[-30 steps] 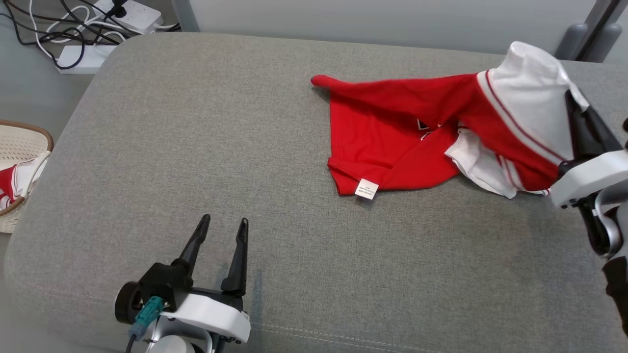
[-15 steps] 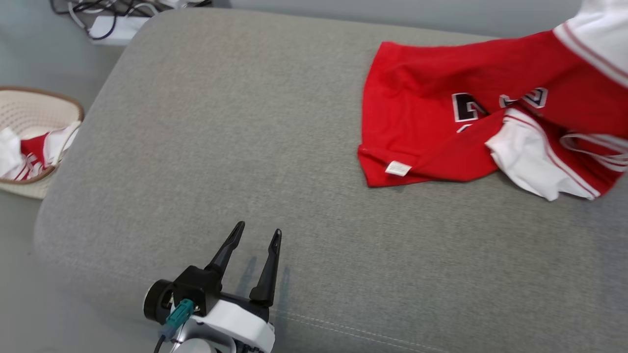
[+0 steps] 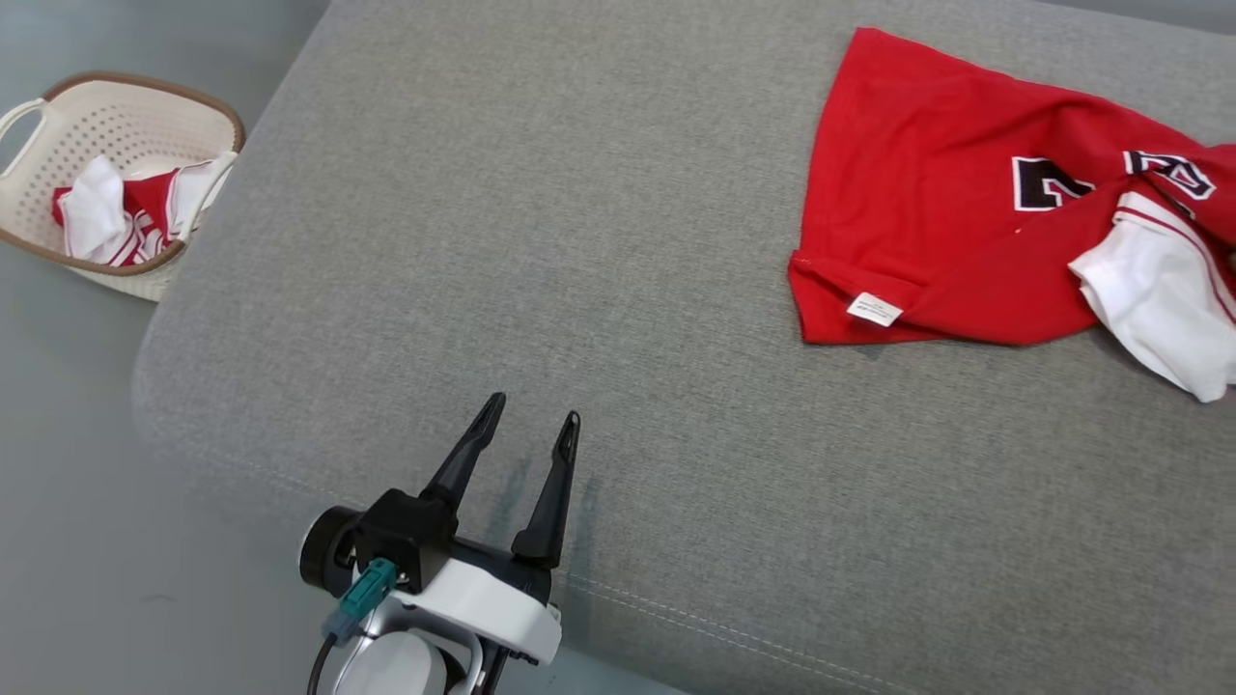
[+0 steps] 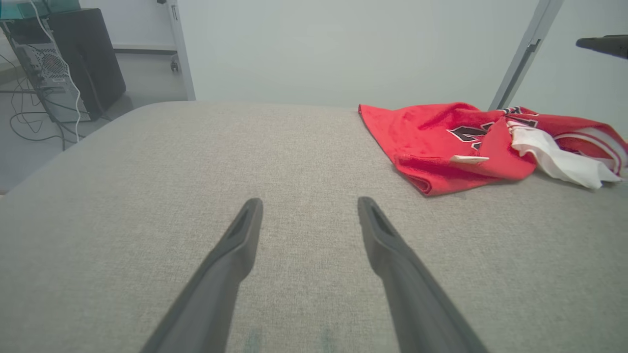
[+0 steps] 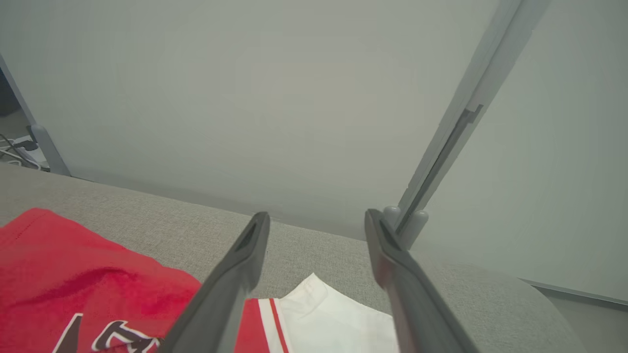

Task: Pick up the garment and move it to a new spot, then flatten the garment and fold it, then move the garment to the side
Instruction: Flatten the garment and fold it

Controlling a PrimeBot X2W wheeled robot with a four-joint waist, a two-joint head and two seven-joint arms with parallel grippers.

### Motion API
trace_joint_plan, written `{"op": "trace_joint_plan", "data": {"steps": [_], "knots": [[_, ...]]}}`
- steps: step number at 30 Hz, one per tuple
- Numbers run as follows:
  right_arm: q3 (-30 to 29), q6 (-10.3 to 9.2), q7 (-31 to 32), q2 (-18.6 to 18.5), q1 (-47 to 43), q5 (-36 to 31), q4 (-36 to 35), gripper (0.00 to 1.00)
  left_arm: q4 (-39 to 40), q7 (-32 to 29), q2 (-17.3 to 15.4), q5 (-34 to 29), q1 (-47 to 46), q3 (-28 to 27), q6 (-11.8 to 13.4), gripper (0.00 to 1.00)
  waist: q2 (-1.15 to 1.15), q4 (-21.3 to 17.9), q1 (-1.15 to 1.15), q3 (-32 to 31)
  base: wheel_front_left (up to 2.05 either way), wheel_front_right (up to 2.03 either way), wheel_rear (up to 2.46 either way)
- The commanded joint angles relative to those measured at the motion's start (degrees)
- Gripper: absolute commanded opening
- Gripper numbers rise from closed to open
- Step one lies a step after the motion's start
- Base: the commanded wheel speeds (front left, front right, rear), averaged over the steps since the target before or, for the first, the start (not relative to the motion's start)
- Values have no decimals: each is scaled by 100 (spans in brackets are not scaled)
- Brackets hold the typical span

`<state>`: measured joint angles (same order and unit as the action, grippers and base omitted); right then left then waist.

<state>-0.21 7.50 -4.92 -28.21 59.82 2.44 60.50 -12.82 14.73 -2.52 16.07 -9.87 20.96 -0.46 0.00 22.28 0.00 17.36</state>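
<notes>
The red jersey (image 3: 927, 193) lies rumpled on the far right part of the grey upholstered surface (image 3: 579, 241), with one lower corner folded over and showing a white label (image 3: 874, 309). It carries black, white-edged lettering and a white sleeve (image 3: 1159, 309) with red stripes. The left gripper (image 3: 536, 405) rests low at the near edge, well apart from the jersey, fingers spread and empty. The right gripper (image 5: 318, 214) hangs over the jersey's white part, fingers spread with nothing between them. A basket (image 3: 135, 121) holding red and white cloth stands on the floor to the left.
</notes>
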Motion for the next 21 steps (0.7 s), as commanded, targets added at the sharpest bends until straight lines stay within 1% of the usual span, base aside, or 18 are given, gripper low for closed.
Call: {"op": "trace_joint_plan", "data": {"steps": [1,4,7,10,15,17,18,21], "knots": [[-29,-1,-191,10,-33,-53,-108,100,193,27,-36,-47,-227,-190,-1,100,0,-120,0,-49,0,0,0],[-66,-1,-530,236,-194,-2,-94,100,187,27,-36,-118,-260,-209,-51,100,0,-334,0,-129,0,0,0],[89,-1,-746,506,-440,110,-165,100,154,27,-36,-174,-301,-215,-103,100,0,-592,0,-210,0,0,0],[415,-1,-873,734,-755,314,-314,100,140,27,-36,-204,-344,-195,-136,100,0,-815,0,-266,0,0,0],[1230,-1,-964,999,-1408,653,-774,100,97,27,-36,-210,-336,-158,-155,100,0,-1057,0,-331,0,0,0],[1559,-1,-974,1029,-1643,778,-964,100,73,27,-36,-207,-321,-147,-156,100,0,-1083,0,-344,0,0,0],[1910,-1,-978,1024,-1819,851,-1120,100,59,27,-36,-208,-298,-156,-166,100,0,-1092,0,-345,0,0,0],[2362,-1,-933,1021,-1999,929,-1263,100,24,27,-36,-206,-265,-172,-181,100,0,-1057,0,-344,0,0,0]]}}
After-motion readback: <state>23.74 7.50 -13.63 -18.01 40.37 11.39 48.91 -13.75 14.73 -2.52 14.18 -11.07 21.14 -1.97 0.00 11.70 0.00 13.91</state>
